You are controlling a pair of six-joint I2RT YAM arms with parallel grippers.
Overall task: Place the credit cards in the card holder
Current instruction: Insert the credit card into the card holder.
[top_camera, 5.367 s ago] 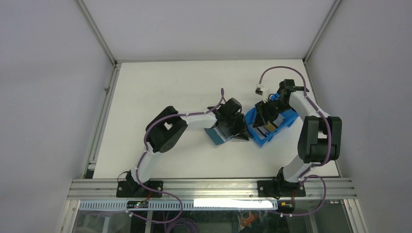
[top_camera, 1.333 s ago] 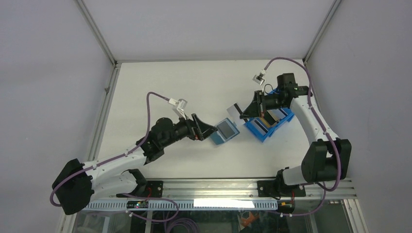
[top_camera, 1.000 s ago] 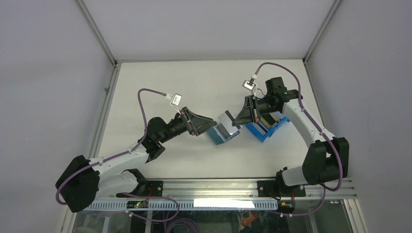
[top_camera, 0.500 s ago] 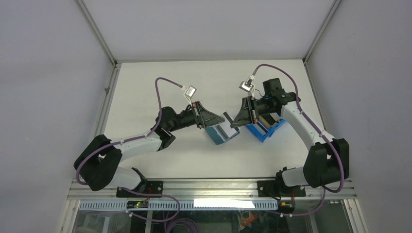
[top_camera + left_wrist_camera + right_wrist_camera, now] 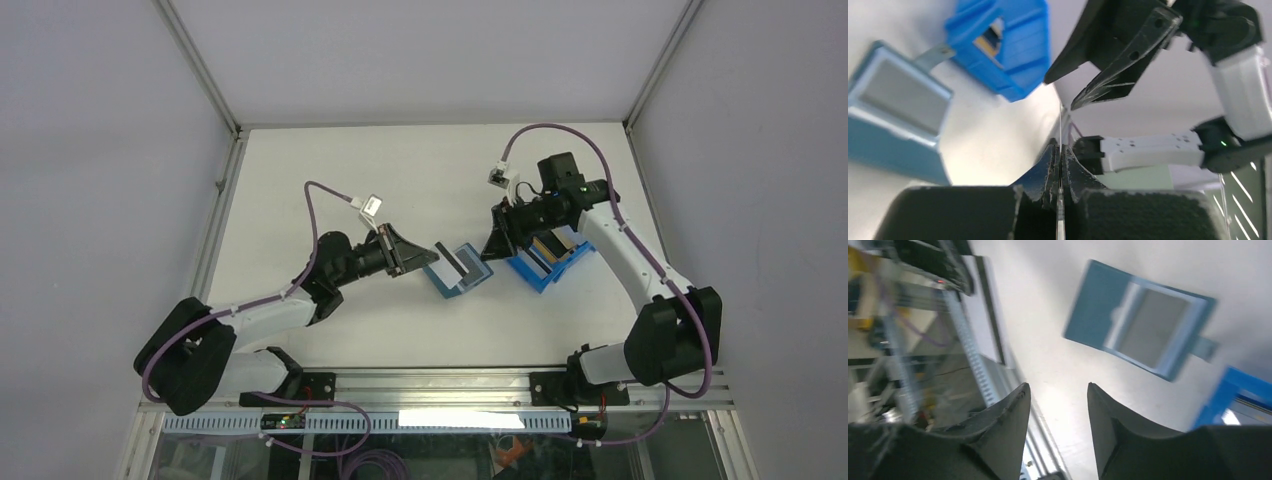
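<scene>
The card holder lies open and flat near the middle of the tabletop, grey pocket up, its snap tab pointing at the blue bin. There is one holder. Its right edge sits just beside the bin, so little room is left on that side. The tabletop is bare on its far side, to its left and toward the near edge.

One white card is in plain view, held above the holder and seen edge-on from the left wrist. The left gripper has its fingers pressed together on this card, pinching it by one end. More cards stand in the one bin, but their number cannot be made out.

The right gripper hangs over the holder's right edge, close to the bin, its fingers spread and holding nothing. It faces the card's free end, with both grippers crowding the space over the holder.
</scene>
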